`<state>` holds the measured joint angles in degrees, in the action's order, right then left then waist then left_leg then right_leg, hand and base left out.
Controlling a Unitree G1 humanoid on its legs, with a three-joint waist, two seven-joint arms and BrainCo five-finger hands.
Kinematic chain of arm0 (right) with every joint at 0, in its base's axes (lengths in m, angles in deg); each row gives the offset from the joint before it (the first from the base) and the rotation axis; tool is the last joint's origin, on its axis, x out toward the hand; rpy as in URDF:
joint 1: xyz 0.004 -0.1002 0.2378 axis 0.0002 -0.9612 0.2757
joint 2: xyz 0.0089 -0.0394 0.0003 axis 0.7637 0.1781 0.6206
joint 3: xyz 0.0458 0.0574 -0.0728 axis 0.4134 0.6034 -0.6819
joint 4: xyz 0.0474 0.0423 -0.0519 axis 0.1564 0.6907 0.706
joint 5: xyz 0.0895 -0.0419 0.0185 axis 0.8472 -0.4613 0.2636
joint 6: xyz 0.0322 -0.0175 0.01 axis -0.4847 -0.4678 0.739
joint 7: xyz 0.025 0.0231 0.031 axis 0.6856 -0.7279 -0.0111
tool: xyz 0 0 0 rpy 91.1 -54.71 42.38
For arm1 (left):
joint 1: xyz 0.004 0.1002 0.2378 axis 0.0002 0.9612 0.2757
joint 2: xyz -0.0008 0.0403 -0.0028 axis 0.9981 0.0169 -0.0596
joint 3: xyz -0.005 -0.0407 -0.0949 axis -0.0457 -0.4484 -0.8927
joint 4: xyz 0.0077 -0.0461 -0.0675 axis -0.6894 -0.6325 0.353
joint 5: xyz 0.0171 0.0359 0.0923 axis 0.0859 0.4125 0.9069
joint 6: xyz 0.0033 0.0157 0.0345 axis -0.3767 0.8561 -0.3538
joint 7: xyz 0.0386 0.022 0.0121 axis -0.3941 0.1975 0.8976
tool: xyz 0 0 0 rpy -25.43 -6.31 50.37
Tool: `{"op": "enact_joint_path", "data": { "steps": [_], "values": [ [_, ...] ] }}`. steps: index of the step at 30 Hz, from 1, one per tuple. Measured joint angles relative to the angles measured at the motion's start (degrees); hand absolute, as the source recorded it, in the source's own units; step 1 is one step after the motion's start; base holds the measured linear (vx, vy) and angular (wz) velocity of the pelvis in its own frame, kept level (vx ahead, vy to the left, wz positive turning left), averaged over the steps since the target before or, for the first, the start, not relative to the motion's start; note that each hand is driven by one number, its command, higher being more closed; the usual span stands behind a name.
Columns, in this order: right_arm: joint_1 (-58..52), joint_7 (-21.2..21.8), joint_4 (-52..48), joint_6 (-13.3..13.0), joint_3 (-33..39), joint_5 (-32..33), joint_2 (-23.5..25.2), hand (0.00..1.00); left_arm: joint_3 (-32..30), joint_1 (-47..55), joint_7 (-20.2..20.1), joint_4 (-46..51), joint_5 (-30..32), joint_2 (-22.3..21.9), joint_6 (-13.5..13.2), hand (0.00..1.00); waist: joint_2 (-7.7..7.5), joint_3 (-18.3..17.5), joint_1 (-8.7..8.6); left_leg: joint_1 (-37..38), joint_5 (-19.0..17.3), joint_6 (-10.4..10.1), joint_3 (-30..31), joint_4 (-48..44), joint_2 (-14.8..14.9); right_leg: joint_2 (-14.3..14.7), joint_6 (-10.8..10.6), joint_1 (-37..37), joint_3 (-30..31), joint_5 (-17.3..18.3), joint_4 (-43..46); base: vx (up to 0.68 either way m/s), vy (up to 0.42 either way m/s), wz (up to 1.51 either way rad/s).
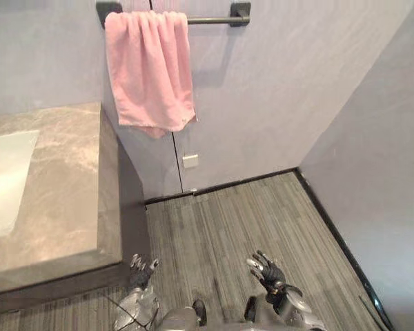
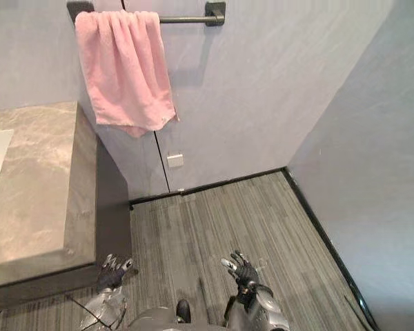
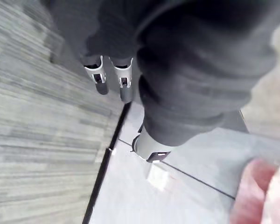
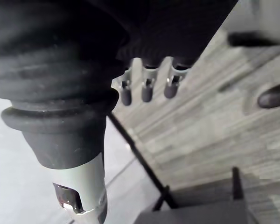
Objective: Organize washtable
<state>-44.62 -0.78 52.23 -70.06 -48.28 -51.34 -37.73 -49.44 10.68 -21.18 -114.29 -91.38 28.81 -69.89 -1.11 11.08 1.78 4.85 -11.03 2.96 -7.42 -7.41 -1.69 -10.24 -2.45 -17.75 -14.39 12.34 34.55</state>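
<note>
We hold our left hand [image 1: 142, 270] and right hand [image 1: 267, 274] low over the floor [image 1: 262, 214], fingers relaxed and empty, while the pink towel [image 1: 150, 69] hangs from the wall rail [image 1: 210, 20] beside the bench [image 1: 62, 200].

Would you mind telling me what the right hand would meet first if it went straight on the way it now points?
The floor. The right hand points forward and down, so it would meet the floor before the black skirting and the wall, though depth is unclear.
</note>
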Motion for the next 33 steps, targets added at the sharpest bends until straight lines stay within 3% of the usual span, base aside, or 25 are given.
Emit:
{"op": "enact_joint_path", "data": {
  "steps": [2, 3, 4, 6, 7, 8, 9, 10, 11, 12, 14, 15, 16, 17, 19, 21, 22, 23, 24, 26, 27, 31, 33],
  "values": [
    [-0.1, 0.4, -0.4, 0.2, 0.3, 0.6, -0.8, 0.0, 0.7, -0.7, -0.5, 0.0, 1.2, 0.0, 0.0, 0.0, 0.03, 0.0, -0.68, 0.7, -1.7, -0.7, 1.5, -1.0, 0.4, 1.0, -2.1, -0.9, 1.3, -3.9, -14.1, 0.47, -0.099, 0.65],
    [-0.1, 1.0, -0.4, 0.3, 0.8, 0.7, -1.1, 0.0, 0.7, -0.8, -1.0, 0.0, 1.8, 0.2, 0.1, 0.0, -0.42, -0.2, -1.01, 1.7, -3.2, -1.5, 2.9, -1.2, 0.5, 1.0, -4.3, -2.0, 3.8, -7.3, -23.4, 0.56, -0.188, 0.78],
    [-0.3, 1.1, -0.8, 0.6, 0.9, 1.2, -1.3, 0.0, 0.8, -0.6, -1.0, -0.1, 3.3, 0.3, 0.1, 0.0, -0.7, -0.4, -1.0, 3.7, -5.3, -2.9, 4.4, -1.7, 0.7, 1.0, -5.2, -3.3, 5.5, -8.4, -25.8, 0.74, -0.294, 0.8],
    [-1.3, 1.2, -1.7, 0.8, 0.4, 1.7, -1.2, 0.0, 0.6, 1.1, -1.0, -0.1, 4.1, 0.4, 0.1, 0.0, -0.11, -1.9, -0.99, 5.7, -8.6, -5.0, 6.2, -3.3, 2.9, 2.3, -2.0, -3.3, 5.0, -10.2, -24.7, 0.64, -0.291, 0.77],
    [-1.6, 1.4, -2.5, 0.8, 0.2, 1.7, -1.2, 0.0, 0.5, 1.6, -1.0, -0.5, 4.8, 1.4, 0.1, 0.0, -0.28, -3.1, -1.03, 4.5, -10.2, -6.8, 7.8, -11.1, 4.5, 3.1, 0.4, -3.0, 4.5, -16.8, -20.9, 0.76, -0.391, 0.87],
    [-1.4, 1.3, -2.5, 0.8, 0.2, 1.6, -1.6, 0.0, 0.5, 1.5, -1.0, -0.6, 4.8, 1.0, 0.2, 0.0, 0.34, -3.3, -0.99, 1.4, -9.8, -7.3, 7.8, -19.8, 6.5, 4.2, 1.5, -2.0, 3.5, -18.5, -19.5, 0.9, -0.453, 0.74],
    [-0.8, 1.2, -2.6, 0.8, 0.1, 1.6, -2.3, 0.0, 0.5, 1.6, -1.0, -0.7, 4.7, 0.1, 0.2, 0.0, 2.37, -3.4, -0.86, -1.3, -8.6, -8.4, 7.7, -26.3, 8.9, 5.6, 2.3, -0.8, 2.5, -17.6, -19.5, 0.7, -0.361, 0.18],
    [0.5, 1.1, -3.4, 0.8, -0.1, 1.8, -3.3, 0.0, 0.4, 2.3, -1.0, -0.7, 4.4, -0.8, 0.3, 0.0, 4.87, -3.4, -0.34, -7.1, -2.1, -8.7, 7.2, -38.4, 12.4, 8.2, 4.0, 1.9, 1.4, -16.1, -20.9, 0.67, -0.286, -0.11],
    [1.2, 1.1, -4.7, 0.7, -0.1, 2.3, -3.8, 0.0, 0.5, 2.1, -1.0, -0.8, 3.4, -1.4, 0.7, 0.0, 5.53, -3.2, 0.4, -10.9, 1.2, -8.6, 5.3, -46.5, 15.5, 9.5, 4.9, 4.5, 1.2, -15.5, -23.0, 0.65, -0.272, -0.16],
    [1.6, 1.1, -4.9, 0.6, 0.0, 2.8, -3.8, 0.0, 0.5, 1.7, -1.0, -0.9, 3.3, -1.5, 0.9, 0.0, 5.24, -2.9, 0.52, -12.1, 1.0, -8.5, 3.6, -48.3, 16.7, 9.6, 5.2, 6.3, 0.9, -15.3, -24.0, 0.59, -0.254, 0.11],
    [1.3, 1.1, -5.4, 0.5, 0.6, 3.9, -4.3, 0.0, 0.6, -0.5, -1.0, 0.0, 3.2, -1.5, 1.0, 0.0, 3.25, -1.8, 0.39, -13.1, 0.8, -8.1, -1.7, -46.8, 19.7, 8.7, 5.5, 14.3, -0.4, -15.1, -28.4, 0.49, -0.255, 0.46],
    [-0.1, 1.1, -8.4, 0.2, 1.3, 4.1, -5.2, 0.0, 0.6, -0.8, -1.1, 2.0, 2.8, -1.5, 0.9, 0.0, 2.39, -1.7, 0.43, -13.4, 0.8, -8.1, -3.7, -40.6, 19.8, 8.0, 5.7, 18.0, -1.4, -14.9, -30.8, 0.4, -0.215, 0.33],
    [-0.2, 1.1, -9.2, 0.0, 1.6, 4.1, -5.4, 0.0, 0.6, -0.8, -1.1, 2.5, 2.6, -1.6, 0.8, 0.0, 2.38, -1.7, 0.42, -13.6, 0.8, -8.1, -3.9, -39.0, 19.7, 7.9, 5.7, 18.5, -1.5, -14.9, -31.3, 0.46, -0.18, 0.11],
    [-0.4, 1.0, -12.2, -0.4, 3.7, 4.2, -5.6, 0.0, 0.5, -0.8, -1.0, 4.4, 2.3, -1.6, 0.7, 0.0, 2.42, -1.6, 0.41, -15.8, 0.8, -8.2, -3.8, -30.6, 18.4, 7.8, 5.4, 19.2, -1.5, -14.2, -32.7, 0.23, -0.052, -0.09],
    [-0.4, 1.0, -14.8, -1.2, 6.1, 4.4, -5.8, 0.0, 0.4, -0.9, -0.9, 6.0, 2.6, -2.1, 0.5, 0.0, 3.62, -1.5, 0.26, -16.2, 1.6, -9.2, -2.4, -16.7, 15.7, 7.6, 3.9, 19.4, -1.4, -13.1, -33.6, 0.24, 0.073, -0.15],
    [-0.8, 0.9, -16.0, -1.3, 7.7, 4.4, -5.9, 0.0, 0.3, -0.7, -0.8, 7.3, 3.6, -2.9, 0.5, 0.0, 5.5, -2.2, 0.25, -16.0, 7.6, -10.1, -1.6, -6.8, 14.1, 8.1, 2.4, 20.0, -1.1, -12.1, -33.7, 0.21, 0.186, -0.12],
    [-1.6, 0.7, -15.8, -1.6, 7.9, 4.4, -5.4, 0.0, -0.6, -0.2, -0.8, 8.4, 3.9, -2.9, 0.5, 0.0, 5.86, -2.8, 0.21, -15.2, 10.9, -8.7, -1.4, -4.7, 13.3, 7.9, 1.0, 20.9, -0.7, -11.0, -33.7, 0.14, 0.145, 0.0],
    [-2.1, 0.6, -16.2, -1.7, 7.9, 4.3, -4.8, 0.0, -1.4, -0.1, -0.7, 9.1, 4.1, -2.9, 0.5, 0.0, 4.98, -3.0, -0.03, -14.2, 11.2, -8.6, -1.4, -3.8, 12.5, 7.1, 0.8, 21.1, -0.6, -10.9, -33.5, 0.17, 0.165, 0.02],
    [-3.3, 0.9, -17.5, -1.7, 7.1, 4.2, -3.1, 0.0, -3.3, 0.6, -0.6, 12.4, 5.0, -2.5, 0.5, 0.0, 2.84, -3.2, -0.41, -12.0, 12.0, -8.0, -2.2, -0.4, 10.8, 5.5, -0.5, 21.3, 0.1, -9.9, -33.0, 0.14, 0.116, 0.03],
    [-4.3, 1.1, -18.5, -1.8, 7.1, 4.0, -1.0, 0.0, -5.5, 1.6, -0.6, 16.3, 6.4, -1.4, 0.4, 0.0, 1.39, -3.8, -0.75, -9.5, 13.8, -7.2, -3.6, 4.9, 8.8, 3.9, -1.1, 20.5, 0.7, -9.5, -32.6, 0.16, 0.157, -0.09],
    [-5.2, 1.2, -18.3, -1.6, 7.1, 2.9, -0.8, 0.0, -9.3, 0.3, -0.6, 22.2, 9.3, 2.3, -0.3, 0.0, 1.93, -4.1, -0.96, -6.8, 15.3, -5.9, -4.3, 9.7, 6.0, 2.0, -2.4, 20.7, 1.5, -9.2, -32.4, 0.15, 0.165, -0.13],
    [-5.2, 1.3, -18.2, -1.1, 7.0, 1.3, -0.7, 0.0, -10.0, -0.4, -0.7, 23.4, 10.3, 3.4, -1.0, 0.0, 1.93, -4.2, -1.0, -4.6, 16.3, -5.9, -4.2, 12.6, 5.7, 2.1, -2.4, 21.6, 1.2, -9.3, -32.5, 0.04, 0.036, -0.02],
    [-5.4, 1.3, -18.2, -1.1, 7.8, -0.1, -1.0, 0.0, -12.6, 0.3, -0.5, 29.5, 10.3, 3.3, -0.3, 0.0, 1.77, -4.2, -1.11, -4.8, 16.3, -5.9, -3.7, 13.0, 5.4, 2.1, -2.5, 21.7, 0.4, -9.2, -32.8, -0.03, 0.003, 0.09]
  ]
}}
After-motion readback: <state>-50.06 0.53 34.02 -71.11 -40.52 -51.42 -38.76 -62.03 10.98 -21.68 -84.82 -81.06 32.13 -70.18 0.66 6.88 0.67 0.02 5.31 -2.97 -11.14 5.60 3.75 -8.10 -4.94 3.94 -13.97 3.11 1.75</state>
